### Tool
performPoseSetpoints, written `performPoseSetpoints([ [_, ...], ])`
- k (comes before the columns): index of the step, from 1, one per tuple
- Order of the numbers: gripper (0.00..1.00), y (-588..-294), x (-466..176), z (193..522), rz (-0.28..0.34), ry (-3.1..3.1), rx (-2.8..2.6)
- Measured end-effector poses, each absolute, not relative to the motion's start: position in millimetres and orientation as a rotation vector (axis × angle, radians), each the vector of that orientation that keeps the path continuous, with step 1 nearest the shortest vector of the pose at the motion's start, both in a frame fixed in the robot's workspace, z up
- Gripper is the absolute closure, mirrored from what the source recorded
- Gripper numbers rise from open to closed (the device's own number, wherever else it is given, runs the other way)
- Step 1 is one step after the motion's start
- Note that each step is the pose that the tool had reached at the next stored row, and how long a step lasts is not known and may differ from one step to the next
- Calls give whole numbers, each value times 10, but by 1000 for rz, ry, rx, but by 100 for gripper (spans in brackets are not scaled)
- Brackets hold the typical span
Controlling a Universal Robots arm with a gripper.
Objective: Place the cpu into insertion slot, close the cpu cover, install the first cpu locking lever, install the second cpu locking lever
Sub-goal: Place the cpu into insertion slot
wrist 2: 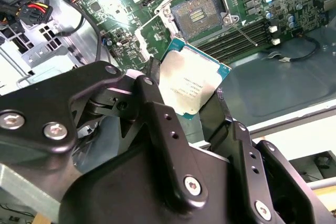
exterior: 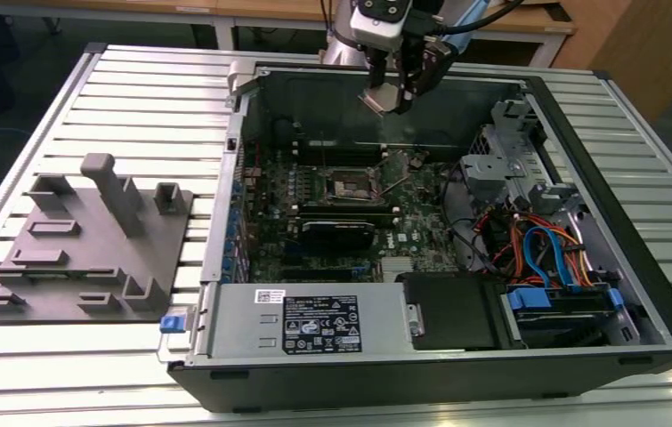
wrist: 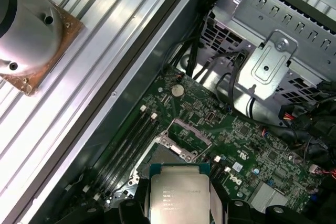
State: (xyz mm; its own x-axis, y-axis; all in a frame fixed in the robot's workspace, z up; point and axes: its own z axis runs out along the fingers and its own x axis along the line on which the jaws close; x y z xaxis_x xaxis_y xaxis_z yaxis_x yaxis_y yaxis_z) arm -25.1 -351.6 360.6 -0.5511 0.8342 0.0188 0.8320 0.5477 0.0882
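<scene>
Silver-grey cpu [wrist 2: 191,85] sits pinched in the hand [wrist 2: 185,97], with black fingers [wrist 2: 214,114] pressed on two opposite edges. Its printed metal top faces the second wrist view.

Cpu is not seated. In the exterior view the hand hangs well above the slot [exterior: 352,184] and off toward its far side, with the chip tilted.

Slot lies uncovered on the green board [exterior: 311,240], showing a dark contact field inside a silvery rim. In both wrist views it sits beyond the held chip, clear of it.

One thin metal lever [wrist 2: 242,32] juts out at a slant from a corner of the slot.

Long black memory slots [wrist 2: 247,30] run just beside the slot.

Open case [exterior: 311,329] surrounds the slot and rests on a slatted metal counter [exterior: 133,80].

Grey jig [exterior: 86,240] stands on the counter outside the case, well apart from the slot, toward the exterior view's left.
</scene>
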Motion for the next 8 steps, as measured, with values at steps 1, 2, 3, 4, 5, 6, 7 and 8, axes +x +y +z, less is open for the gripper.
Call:
performPoseSetpoints([
  [1, 46, -3516, -251, 3605, 135, 2736, 1485],
  [2, 46, -3515, -251, 3605, 135, 2728, 1499],
  [3, 46, -3515, -251, 3605, 134, 2718, 1516],
  [4, 46, -3516, -251, 3605, 134, 2707, 1534],
  [5, 46, -3515, -252, 3604, 134, 2695, 1554],
  [6, 46, -3515, -252, 3603, 133, 2680, 1577],
  [7, 46, -3515, -252, 3602, 133, 2666, 1600],
  [8, 46, -3515, -252, 3601, 132, 2650, 1625],
])
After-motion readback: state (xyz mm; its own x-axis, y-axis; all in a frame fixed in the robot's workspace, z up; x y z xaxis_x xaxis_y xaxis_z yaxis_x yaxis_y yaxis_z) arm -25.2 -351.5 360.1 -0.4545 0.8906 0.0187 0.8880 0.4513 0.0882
